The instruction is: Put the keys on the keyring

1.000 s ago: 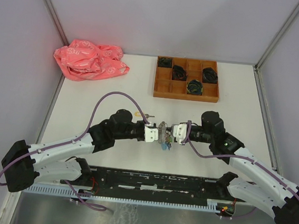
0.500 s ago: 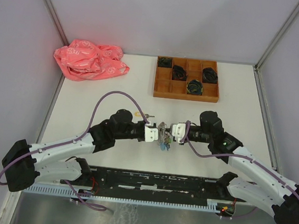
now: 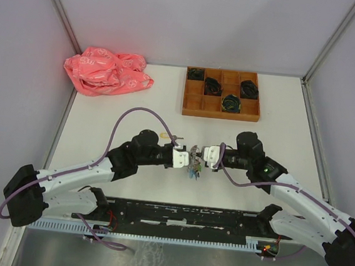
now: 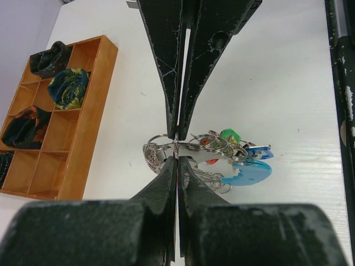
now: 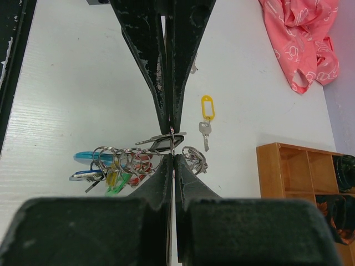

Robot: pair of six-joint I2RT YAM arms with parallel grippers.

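Observation:
The keyring (image 3: 193, 164), a hoop crowded with silvery rings, coloured tags and a light-blue piece (image 4: 249, 172), hangs between my two grippers just in front of the arm bases. My left gripper (image 3: 187, 159) is shut on the hoop's wire (image 4: 177, 159). Facing it from the other side, my right gripper (image 3: 201, 157) is shut on the same wire (image 5: 173, 156). In the right wrist view the rings and tags (image 5: 119, 160) bunch to the left of my fingers. One of the keys (image 5: 206, 119), silver with a yellow tag, lies flat on the table beyond the grippers (image 3: 168, 136).
A wooden compartment tray (image 3: 222, 93) with black coiled bundles stands at the back centre-right (image 4: 83, 127). A crumpled pink bag (image 3: 106, 71) lies at the back left. A purple cable (image 3: 129, 116) loops over the left arm. Grey walls close in the table.
My right gripper has hardly moved, with the keyring still between it and the left one. Both stay shut on it.

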